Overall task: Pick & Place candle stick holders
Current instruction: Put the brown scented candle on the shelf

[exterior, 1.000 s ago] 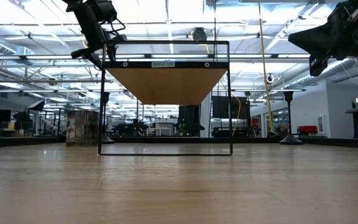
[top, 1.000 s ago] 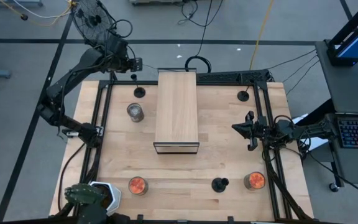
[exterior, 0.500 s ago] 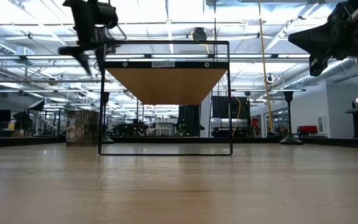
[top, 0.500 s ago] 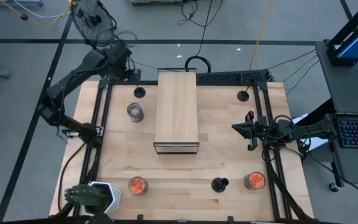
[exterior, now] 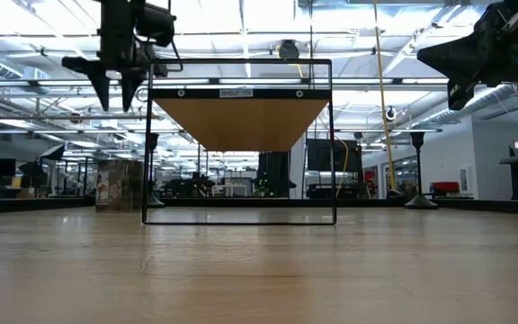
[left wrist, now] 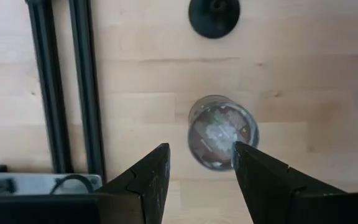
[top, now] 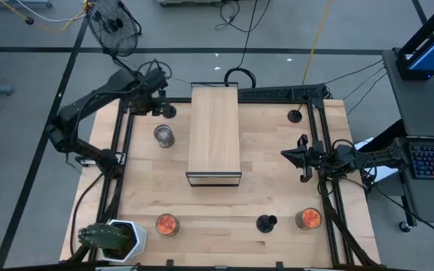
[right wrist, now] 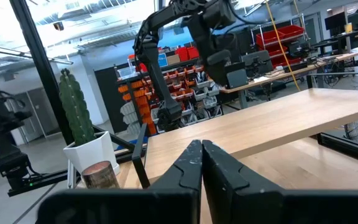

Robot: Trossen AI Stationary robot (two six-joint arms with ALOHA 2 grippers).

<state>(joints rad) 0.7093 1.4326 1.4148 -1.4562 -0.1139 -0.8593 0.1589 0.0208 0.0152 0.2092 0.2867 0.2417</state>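
The left hand hangs above the table's far left corner with its fingers apart and empty. The nearest candle holder stands upright just beside it, toward the wooden shelf, stem pointing straight up. A glass jar sits right under the open fingers, so it could be caught by mistake. The right hand, fingers together, waits at the right edge, well apart from the other two holders.
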